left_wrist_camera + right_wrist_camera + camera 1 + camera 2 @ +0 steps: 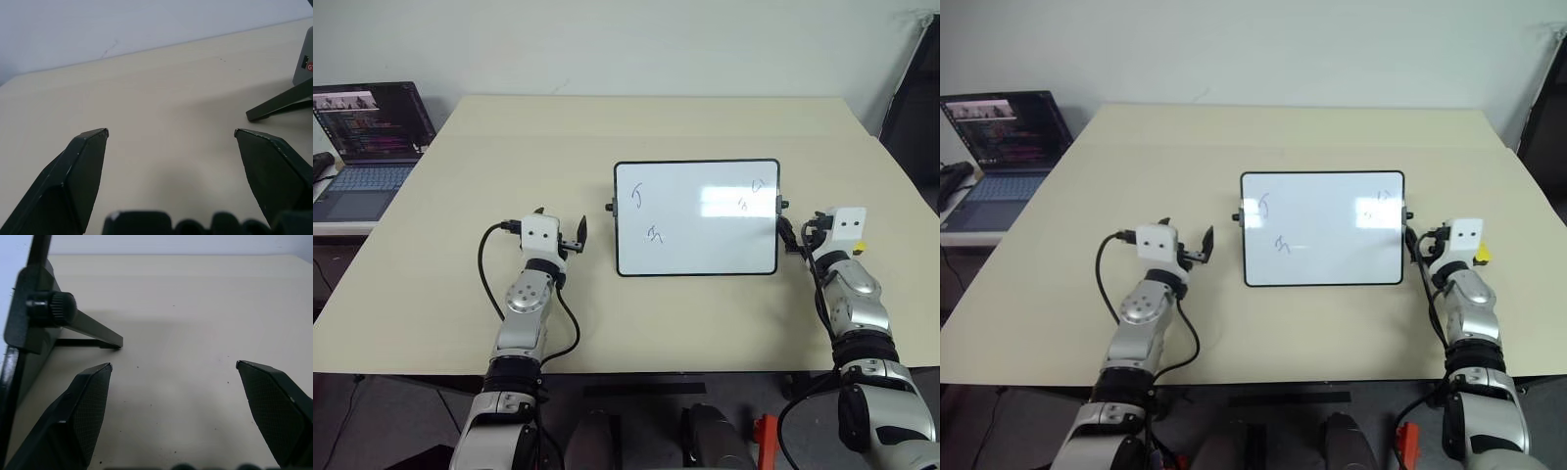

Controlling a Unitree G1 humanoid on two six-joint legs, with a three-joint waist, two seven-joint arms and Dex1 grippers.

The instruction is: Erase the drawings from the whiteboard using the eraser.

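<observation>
The whiteboard stands propped on the middle of the tan table, black-framed with side knobs. Small dark drawings show on it: two at its left and two at its upper right. My left gripper hovers open just left of the board, nothing between its fingers. My right gripper is open beside the board's right edge, next to the knob and stand leg. The yellow eraser peeks out at the right of my right wrist, mostly hidden.
An open laptop sits on a lower side surface beyond the table's left edge. A dark upright object stands past the right edge. The board's stand leg reaches back behind it. Bare tabletop lies behind and in front of the board.
</observation>
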